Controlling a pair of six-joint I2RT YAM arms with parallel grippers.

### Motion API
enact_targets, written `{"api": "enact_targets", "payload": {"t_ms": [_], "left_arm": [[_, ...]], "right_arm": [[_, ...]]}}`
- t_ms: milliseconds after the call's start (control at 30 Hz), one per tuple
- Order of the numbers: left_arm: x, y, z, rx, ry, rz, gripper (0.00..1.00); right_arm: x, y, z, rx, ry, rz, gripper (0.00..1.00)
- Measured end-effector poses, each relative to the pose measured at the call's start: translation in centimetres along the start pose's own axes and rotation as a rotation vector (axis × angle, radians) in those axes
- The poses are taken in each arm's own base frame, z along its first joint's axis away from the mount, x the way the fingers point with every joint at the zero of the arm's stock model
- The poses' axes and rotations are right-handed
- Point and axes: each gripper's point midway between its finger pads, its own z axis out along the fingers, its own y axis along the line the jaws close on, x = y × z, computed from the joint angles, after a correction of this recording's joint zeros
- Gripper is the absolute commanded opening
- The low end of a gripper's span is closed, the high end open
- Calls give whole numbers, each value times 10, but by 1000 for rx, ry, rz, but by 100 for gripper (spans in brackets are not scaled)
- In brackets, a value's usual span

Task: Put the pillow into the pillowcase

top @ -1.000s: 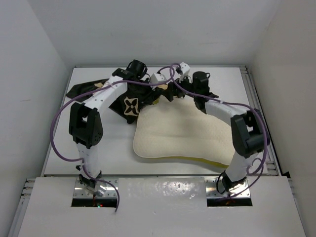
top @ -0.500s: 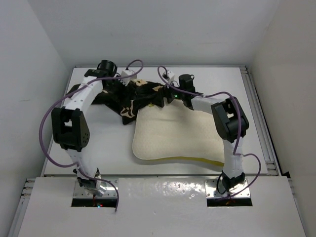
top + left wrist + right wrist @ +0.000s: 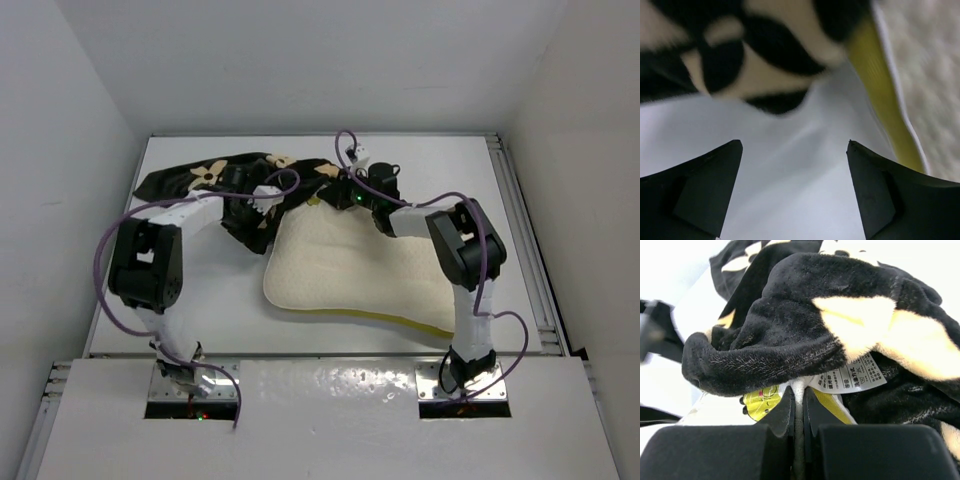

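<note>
pillow (image 3: 350, 270): flat on the white surface (image 3: 190, 290), centre toward 4 o'clock, almost all outside the case.
pillowcase (image 3: 215, 180): bunched at the pillow's 11 o'clock, plush edge draped over its far corner.
right pincer (image 3: 798, 390): clamped tight on the pillow's corner edge, beside the logo (image 3: 761, 400) and care tag (image 3: 850, 377).
left pincer (image 3: 795, 145): spread wide, holding nothing, over bare surface by the case.

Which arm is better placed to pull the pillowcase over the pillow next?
Probably left. The left gripper is open and empty beside the pillowcase edge, whereas the right gripper is shut on the pillow corner, holding it.
</note>
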Motion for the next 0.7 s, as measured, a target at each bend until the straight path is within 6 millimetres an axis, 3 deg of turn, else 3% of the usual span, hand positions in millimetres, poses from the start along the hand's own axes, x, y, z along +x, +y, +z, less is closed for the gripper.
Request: {"api": "enact_targets", "payload": {"t_ms": [133, 233, 267, 333, 367, 400, 567, 700], "left_arm": [[-25, 25, 32, -64, -57, -42, 85], [-41, 32, 45, -72, -116, -58, 83], [-46, 33, 46, -77, -133, -57, 74], [-58, 31, 47, -79, -174, -42, 45], [-65, 29, 49, -76, -196, -33, 11], [-69, 26, 50, -71, -209, -30, 1], [-59, 21, 40, -52, -145, 13, 0], [-56, 17, -7, -51, -108, 168, 0]], "right_arm": [[-4, -1, -4, 25, -29, 19, 0], [-5, -3, -6, 43, -36, 34, 0], [-5, -3, -7, 50, -39, 40, 0], [-7, -6, -8, 68, -46, 51, 0], [-8, -8, -8, 82, -52, 55, 0], [-8, -9, -9, 96, -57, 61, 0], [-15, -20, -25, 207, -105, 117, 0], [-32, -30, -56, 359, -186, 160, 0]]}}
